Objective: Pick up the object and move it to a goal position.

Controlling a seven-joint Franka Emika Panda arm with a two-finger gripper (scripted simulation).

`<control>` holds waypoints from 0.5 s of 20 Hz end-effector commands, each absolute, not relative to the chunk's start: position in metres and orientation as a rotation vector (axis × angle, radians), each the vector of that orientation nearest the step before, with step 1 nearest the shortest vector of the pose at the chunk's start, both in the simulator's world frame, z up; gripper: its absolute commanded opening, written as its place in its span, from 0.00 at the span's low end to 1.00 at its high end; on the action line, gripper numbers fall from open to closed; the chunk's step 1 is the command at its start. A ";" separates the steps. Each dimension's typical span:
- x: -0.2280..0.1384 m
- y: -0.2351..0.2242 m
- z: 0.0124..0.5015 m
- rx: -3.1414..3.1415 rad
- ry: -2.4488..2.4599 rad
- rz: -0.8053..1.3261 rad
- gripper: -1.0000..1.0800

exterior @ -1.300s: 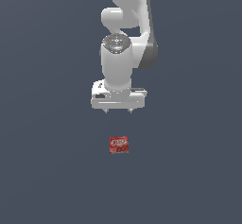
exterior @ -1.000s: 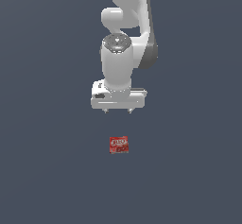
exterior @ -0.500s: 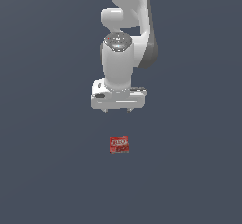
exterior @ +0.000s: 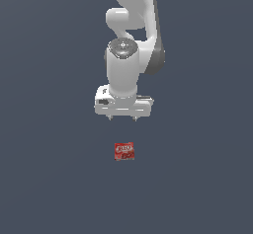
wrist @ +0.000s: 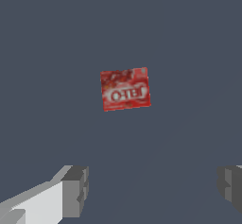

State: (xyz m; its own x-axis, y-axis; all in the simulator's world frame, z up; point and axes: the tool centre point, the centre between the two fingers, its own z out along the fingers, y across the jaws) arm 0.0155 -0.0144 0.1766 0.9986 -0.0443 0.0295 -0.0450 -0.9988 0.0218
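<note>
Change from the earlier frames: the gripper (exterior: 122, 119) is shifting very slightly toward the exterior view's bottom and easing marginally lower, nearer the red object (exterior: 124, 151), while remaining well above it. The wrist housing (exterior: 123, 71) is turning slightly with it.

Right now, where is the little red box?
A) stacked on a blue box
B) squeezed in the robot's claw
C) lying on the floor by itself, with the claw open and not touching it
C: the red box lies alone on the grey floor, apart from the open gripper, whose fingers are spread wide with nothing between them.
</note>
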 end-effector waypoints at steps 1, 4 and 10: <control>0.018 -0.015 0.173 3.119 -0.141 0.043 0.96; 0.022 -0.015 0.169 3.116 -0.248 0.040 0.96; 0.032 -0.015 0.157 3.093 -0.511 0.032 0.96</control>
State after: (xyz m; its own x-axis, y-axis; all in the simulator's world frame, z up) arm 0.0298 -0.0150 0.1602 0.9600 -0.2791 0.0229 -0.2793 -0.9602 0.0055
